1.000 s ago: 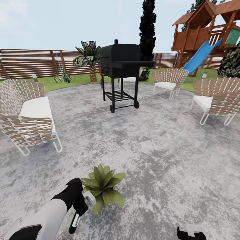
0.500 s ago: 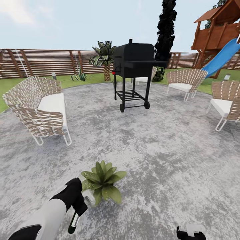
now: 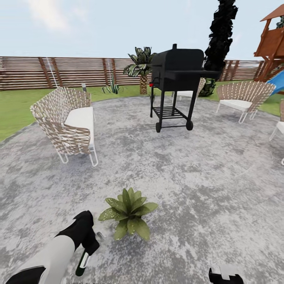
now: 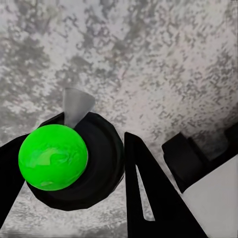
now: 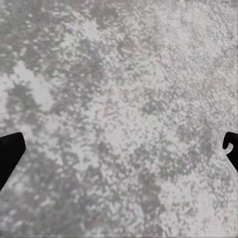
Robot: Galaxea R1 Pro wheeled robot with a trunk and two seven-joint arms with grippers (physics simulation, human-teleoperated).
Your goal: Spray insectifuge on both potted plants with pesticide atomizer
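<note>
- the left gripper (image 3: 87, 247) holds the pesticide atomizer (image 3: 83, 263), low at the left of the head view; the bottle hangs from the grip with its long axis near vertical, dark green body and white band below the fingers.
- in the left wrist view the pesticide atomizer (image 4: 74, 161) sits between the black fingers (image 4: 146, 193), seen end-on as a dark round body with a bright green cap and a pale cone at its nozzle; the jaws stand narrow, closed against the bottle's sides.
- one potted plant (image 3: 128, 213) stands on the grey stone patio (image 3: 189, 189), just ahead and to the right of the left gripper, near but apart from it. a second potted plant cannot be made out.
- judgement: the coming move turns on aiming the nozzle across that short gap at the rosette; the left arm is much the nearer.
- pale specks can be made out on the leaves, mostly the left and front ones; spraying has already begun.
- the right gripper (image 5: 119, 148) hangs over bare patio, its fingertips at opposite edges of the right wrist view: jaws wide, holding nothing.
- beyond stand a wicker chair (image 3: 67, 124), a black grill (image 3: 177, 79) and a slatted fence (image 3: 59, 73).
</note>
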